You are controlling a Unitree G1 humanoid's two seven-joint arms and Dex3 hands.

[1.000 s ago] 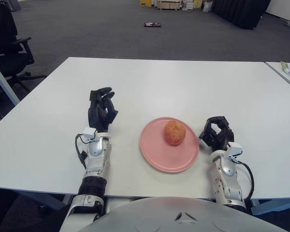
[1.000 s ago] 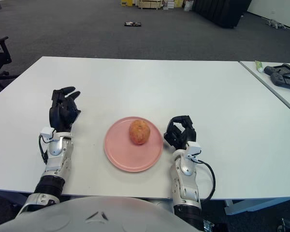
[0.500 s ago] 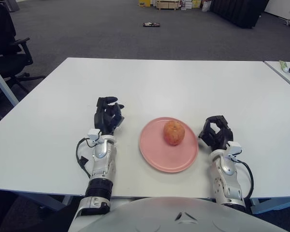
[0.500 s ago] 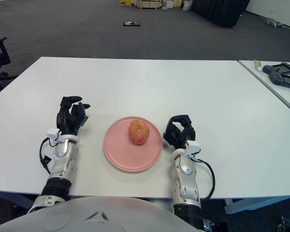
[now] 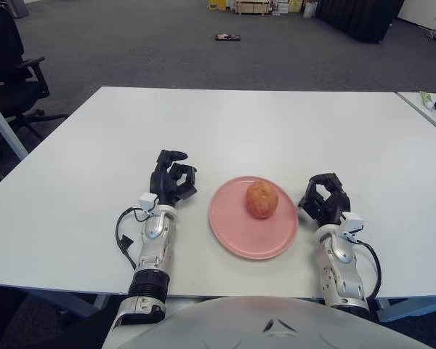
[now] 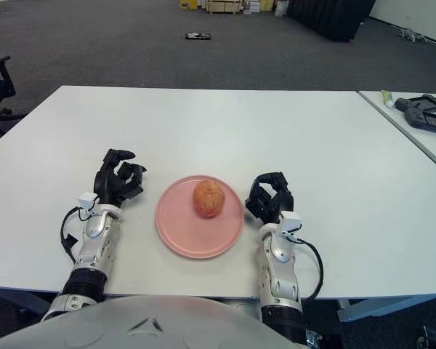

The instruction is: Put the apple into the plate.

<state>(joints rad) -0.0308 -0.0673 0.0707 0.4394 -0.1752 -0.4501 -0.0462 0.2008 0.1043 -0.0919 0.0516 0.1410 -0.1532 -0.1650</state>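
A reddish-orange apple (image 5: 262, 199) sits in the pink plate (image 5: 236, 236), toward its far side, on the white table (image 5: 240, 123). My left hand (image 5: 172, 182) is just left of the plate's rim, fingers curled and holding nothing. On the other side, my right hand (image 5: 324, 199) shows beside the plate's right rim, also curled and holding nothing. Neither hand touches the apple.
A second table (image 6: 414, 123) at the right carries a black device (image 6: 425, 110) and a small tube (image 6: 388, 97). An office chair (image 5: 11, 65) stands off the table's left side. Boxes and dark items lie on the far carpet.
My left hand has swung right toward the plate and its fingers have curled in from spread. The apple, plate and right hand have stayed put.
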